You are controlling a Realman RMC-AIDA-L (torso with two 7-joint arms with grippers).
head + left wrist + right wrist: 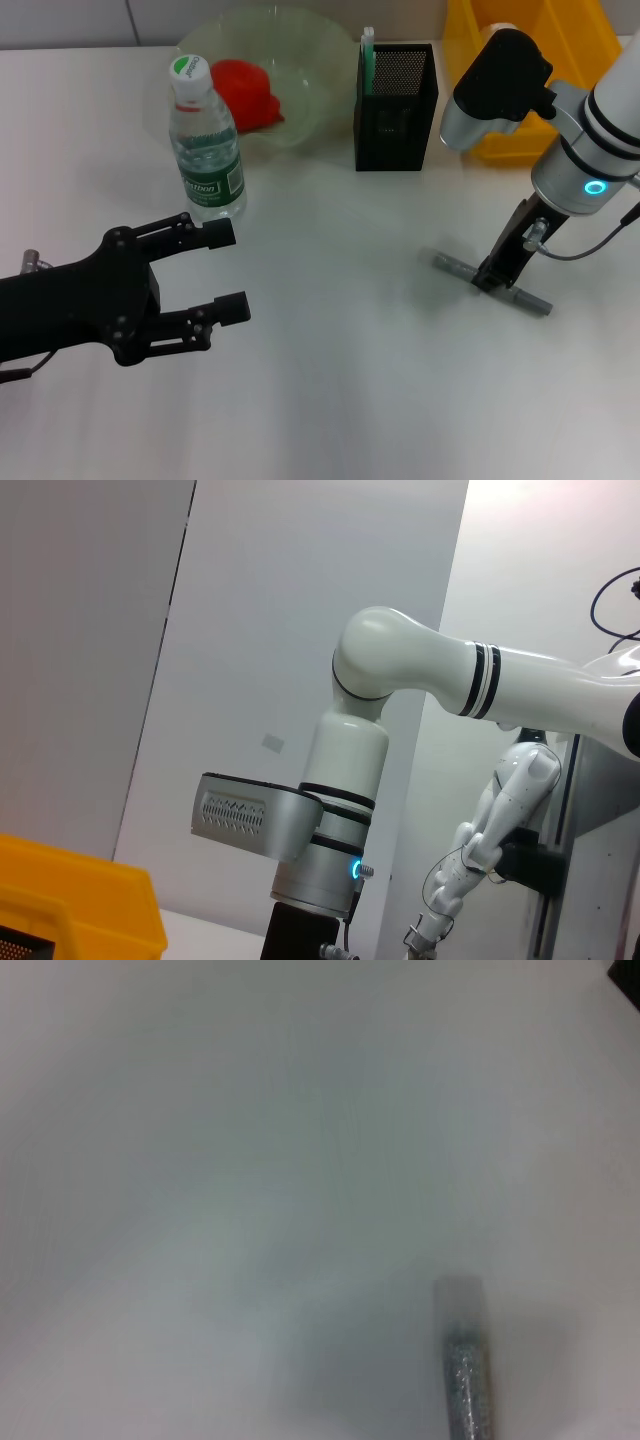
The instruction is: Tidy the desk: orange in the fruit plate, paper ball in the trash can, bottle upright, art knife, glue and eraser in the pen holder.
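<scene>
A grey art knife (490,282) lies flat on the white desk at the right. My right gripper (498,272) comes down onto its middle; the knife's end (462,1360) shows in the right wrist view. The clear bottle (205,140) stands upright at the back left. Behind it, a reddish orange (245,90) rests in the green fruit plate (320,60). The black mesh pen holder (397,95) holds a green-and-white stick (368,48), perhaps the glue. My left gripper (228,270) hovers open and empty in front of the bottle. The paper ball and eraser are out of view.
A yellow bin (530,60) stands at the back right behind my right arm, and its corner (80,905) shows in the left wrist view. The bottle stands close to the left gripper's upper finger.
</scene>
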